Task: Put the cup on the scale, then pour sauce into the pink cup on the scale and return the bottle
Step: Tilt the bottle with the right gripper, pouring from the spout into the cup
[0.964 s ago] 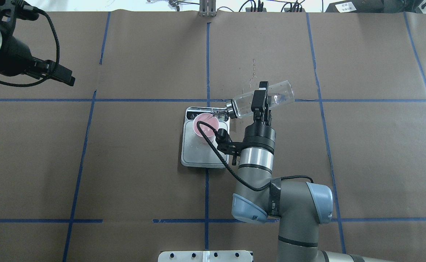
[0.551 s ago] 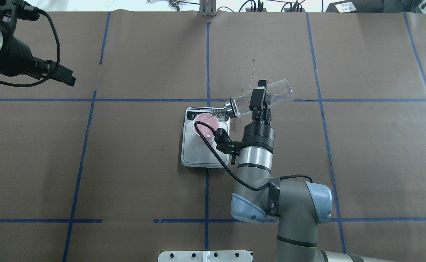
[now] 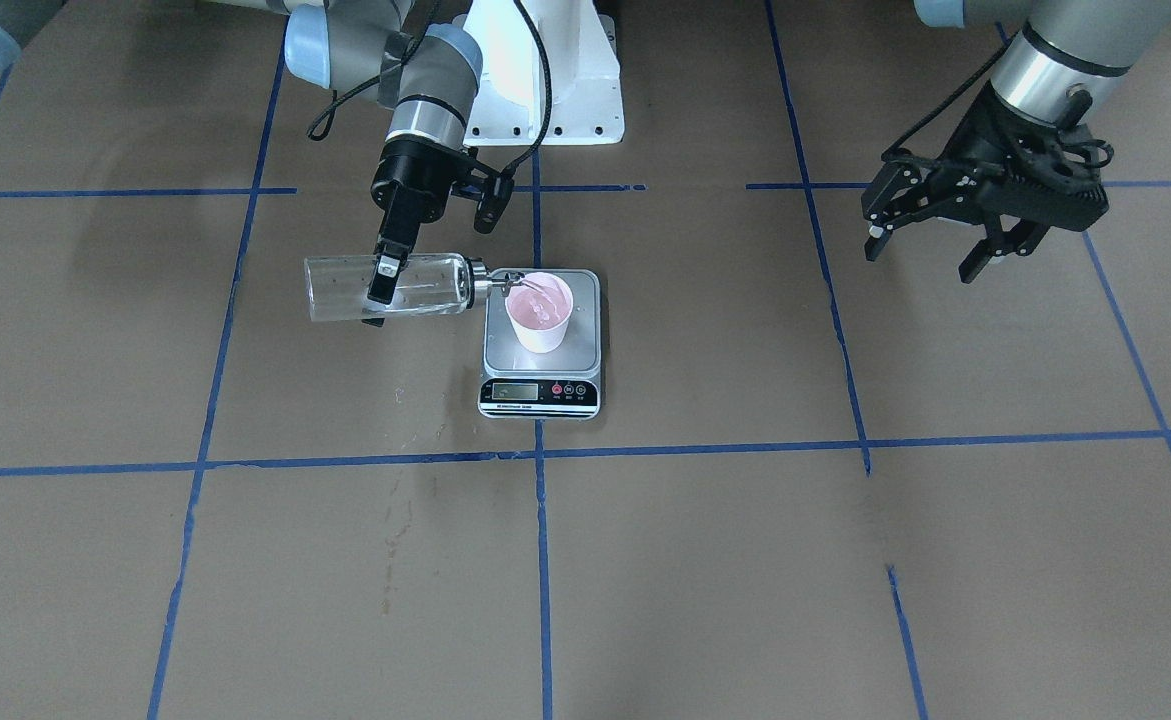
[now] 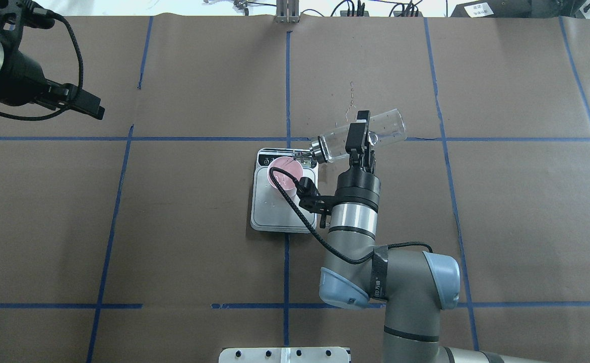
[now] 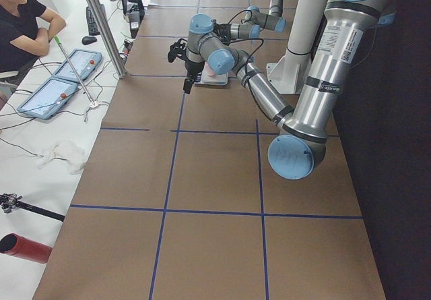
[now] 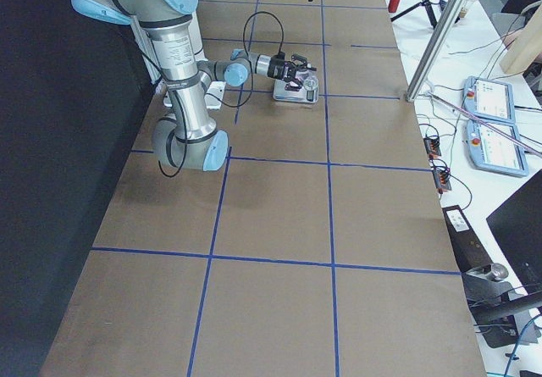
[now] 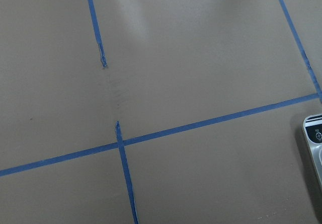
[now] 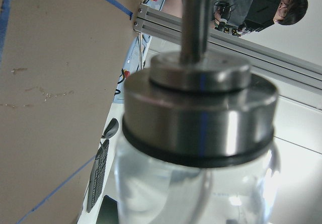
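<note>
Barely shifted since a second ago, the bottle (image 3: 432, 285) pinched in my right tool (image 3: 381, 293) pours at the rim of the cup (image 3: 539, 312), risking dribble onto the scale (image 3: 586, 300).

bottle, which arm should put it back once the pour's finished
Right. The right gripper is shut on the bottle, tipped over the cup on the scale. The left gripper hangs open, well away from them.

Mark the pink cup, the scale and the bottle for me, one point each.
pink cup (image 3: 539, 308): exterior front-facing view, on its pink inside.
scale (image 3: 543, 392): exterior front-facing view, on its front panel.
bottle (image 3: 337, 290): exterior front-facing view, on the clear glass body.
</note>
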Robot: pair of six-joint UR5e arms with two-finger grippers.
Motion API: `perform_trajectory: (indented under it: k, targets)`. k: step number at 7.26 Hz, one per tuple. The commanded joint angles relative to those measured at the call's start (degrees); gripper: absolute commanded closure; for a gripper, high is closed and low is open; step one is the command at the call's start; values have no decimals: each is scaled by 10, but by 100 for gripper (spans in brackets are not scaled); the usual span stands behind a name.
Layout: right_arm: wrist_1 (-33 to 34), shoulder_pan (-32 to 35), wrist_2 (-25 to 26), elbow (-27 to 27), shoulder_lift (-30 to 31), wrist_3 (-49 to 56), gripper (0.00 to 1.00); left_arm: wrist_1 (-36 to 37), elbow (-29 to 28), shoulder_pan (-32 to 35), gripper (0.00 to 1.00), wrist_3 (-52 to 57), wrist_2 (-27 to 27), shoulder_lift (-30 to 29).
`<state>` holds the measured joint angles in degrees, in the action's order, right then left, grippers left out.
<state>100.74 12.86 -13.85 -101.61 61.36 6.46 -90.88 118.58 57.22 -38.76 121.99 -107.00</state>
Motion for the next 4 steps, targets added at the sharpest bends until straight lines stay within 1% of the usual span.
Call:
perform_trajectory:
  k: [1,3,4]
  targets:
    - [-4,1,-3,-3,1,-9,100,0,2,0,0,-1,0,1]
    - [-46,-1,-3,0,9,-11,100,-1,2,0,0,-1,0,2]
    - [-58,-1,-3,0,15,-29,100,-1,3,0,0,-1,0,2]
